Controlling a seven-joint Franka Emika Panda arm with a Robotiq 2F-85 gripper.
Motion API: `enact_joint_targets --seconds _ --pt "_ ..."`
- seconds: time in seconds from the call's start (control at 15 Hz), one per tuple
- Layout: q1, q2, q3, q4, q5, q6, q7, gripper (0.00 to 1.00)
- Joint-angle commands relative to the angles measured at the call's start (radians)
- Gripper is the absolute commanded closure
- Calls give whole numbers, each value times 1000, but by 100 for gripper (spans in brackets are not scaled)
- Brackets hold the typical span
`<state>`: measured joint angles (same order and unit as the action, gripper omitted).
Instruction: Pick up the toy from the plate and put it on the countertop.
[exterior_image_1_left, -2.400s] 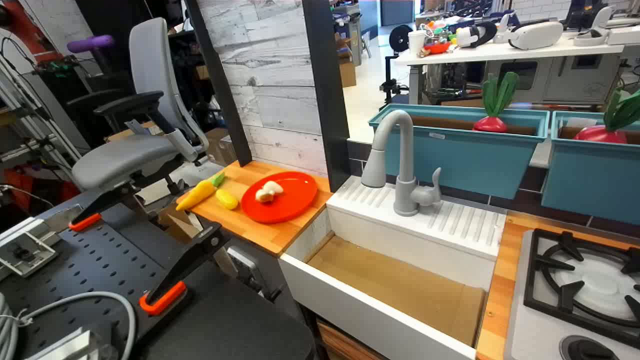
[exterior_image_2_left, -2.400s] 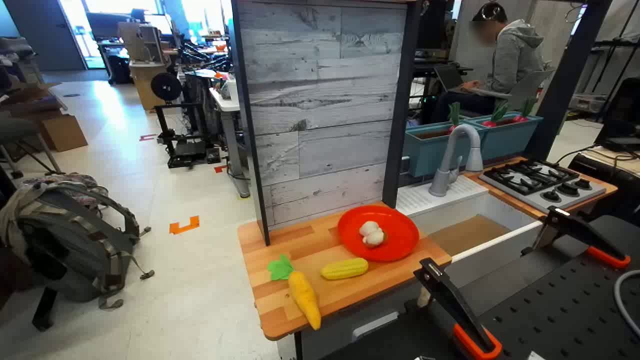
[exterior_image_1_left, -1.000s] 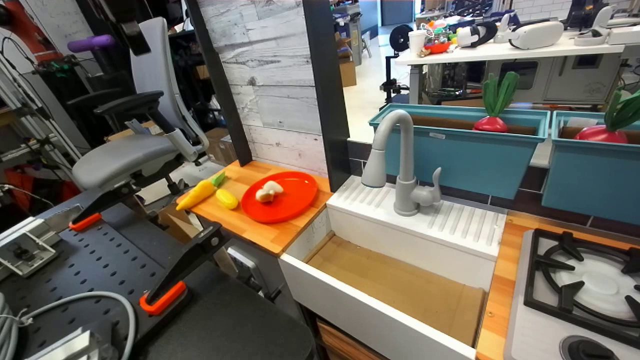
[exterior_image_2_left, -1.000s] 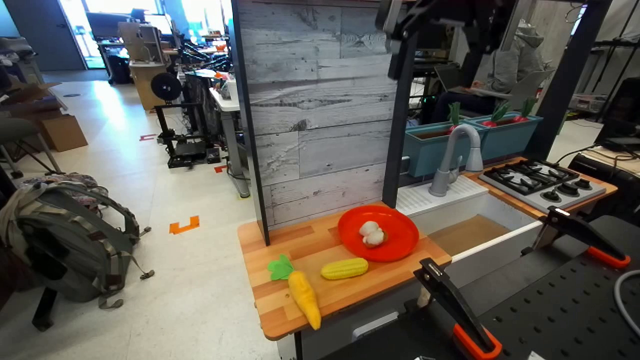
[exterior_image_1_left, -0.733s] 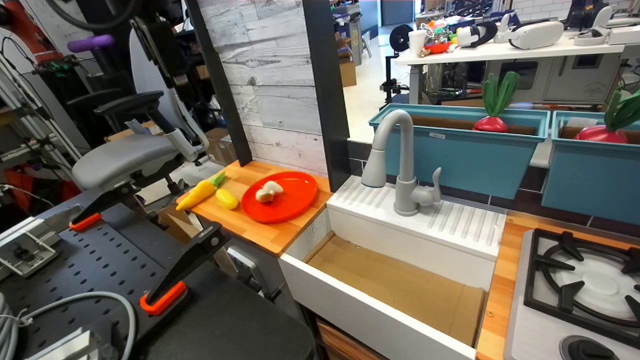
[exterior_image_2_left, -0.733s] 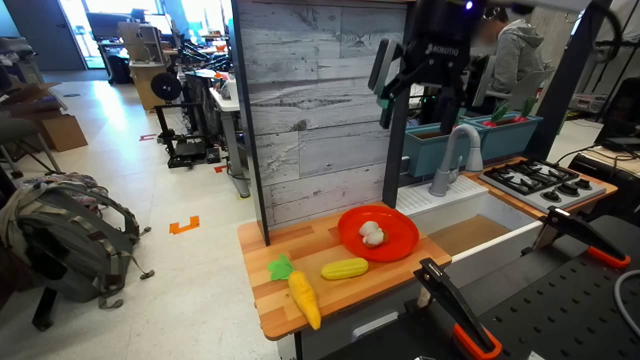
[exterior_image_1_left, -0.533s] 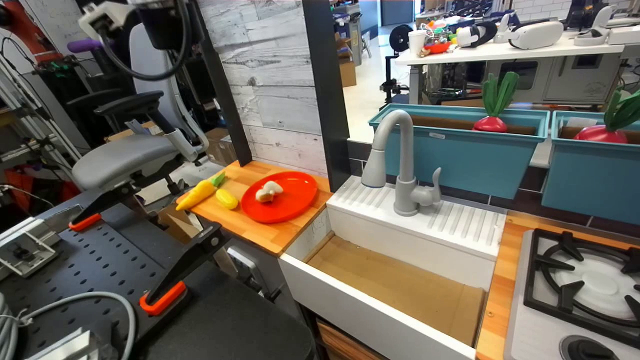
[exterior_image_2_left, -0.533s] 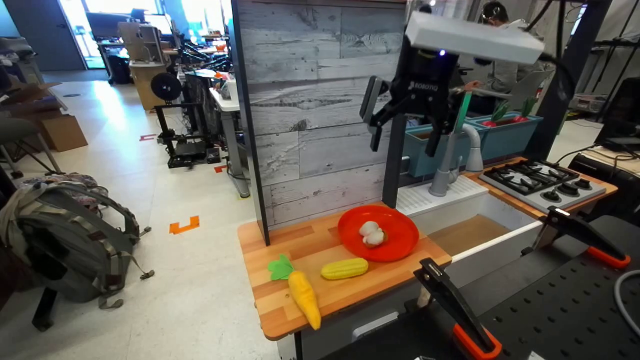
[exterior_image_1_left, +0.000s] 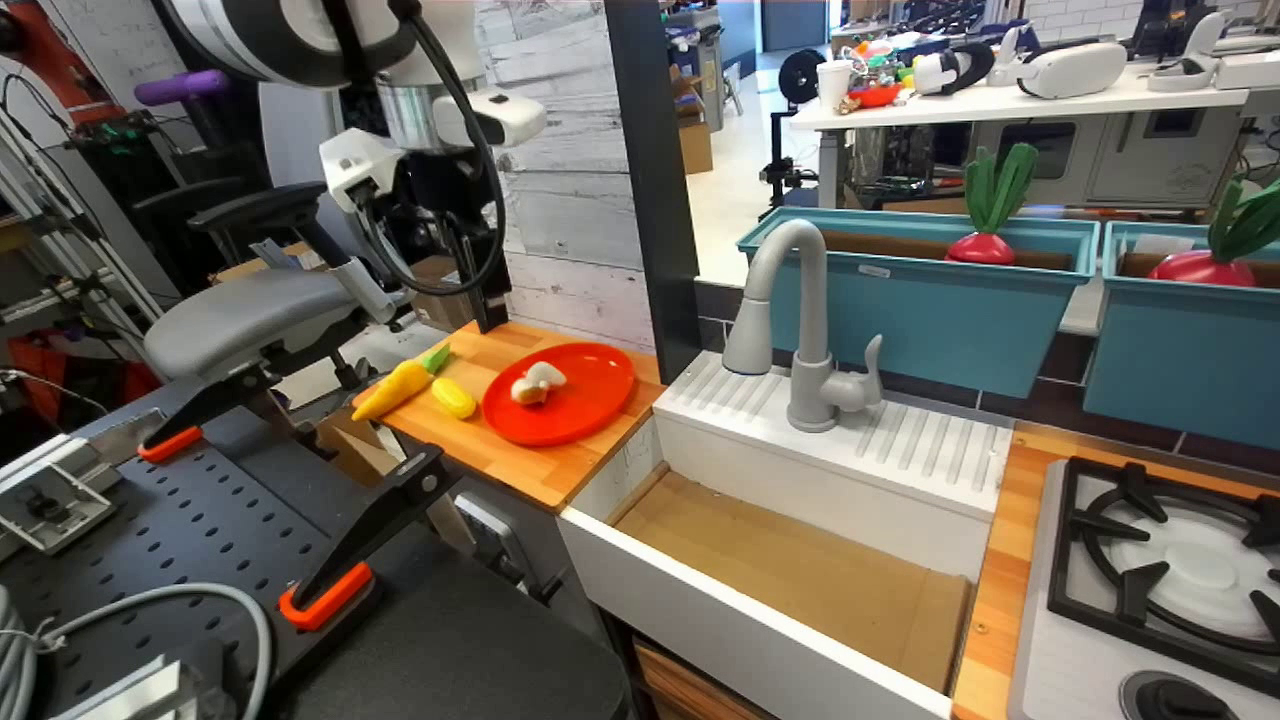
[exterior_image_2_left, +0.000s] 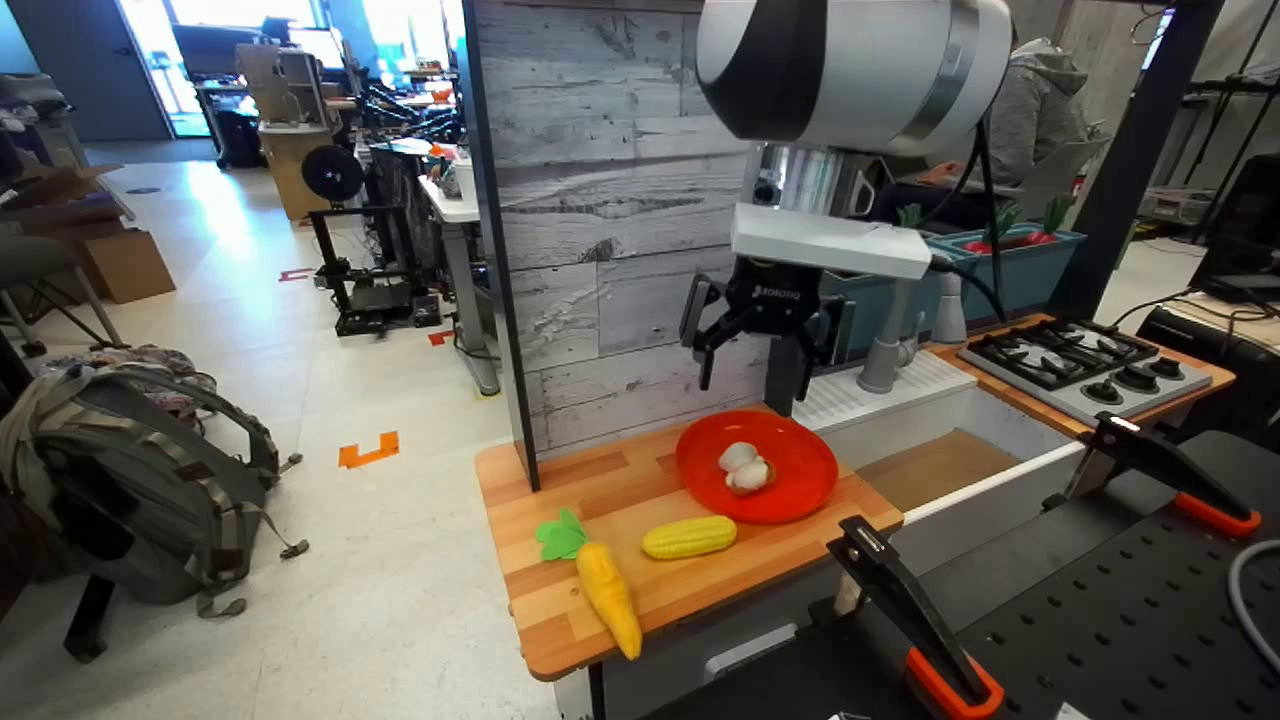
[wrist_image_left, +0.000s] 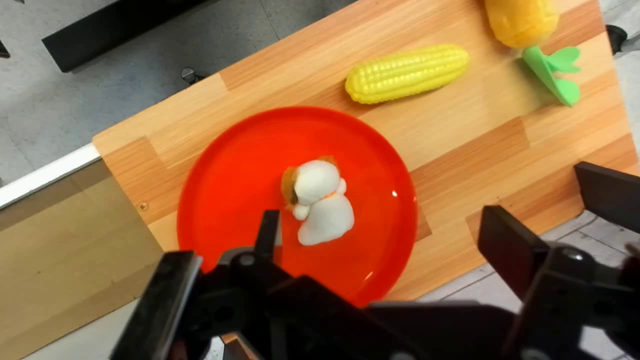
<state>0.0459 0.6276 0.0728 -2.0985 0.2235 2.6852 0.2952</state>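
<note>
Right of centre in an exterior view: black two-fingered claw (exterior_image_2_left: 755, 381) spread wide, empty; lower in frame, round red plastic plate (exterior_image_2_left: 802, 468) holds rounded white-and-brown toy (exterior_image_2_left: 746, 470).

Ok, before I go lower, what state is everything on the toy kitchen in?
gripper: open, holding nothing
toy: lying on the plate
plate: flat on the countertop
corn: lying beside the plate
carrot: lying down, tip at the countertop's edge
faucet: no water visible
stove: no flame visible
sink: brown sheet on its bottom
</note>
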Motion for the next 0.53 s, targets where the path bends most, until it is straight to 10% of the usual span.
enact_joint_targets --seconds 0.0,0.47 --pt "21 148 -28 141 7 -21 23 0" --pt "46 308 -72 283 0 -44 78 0"
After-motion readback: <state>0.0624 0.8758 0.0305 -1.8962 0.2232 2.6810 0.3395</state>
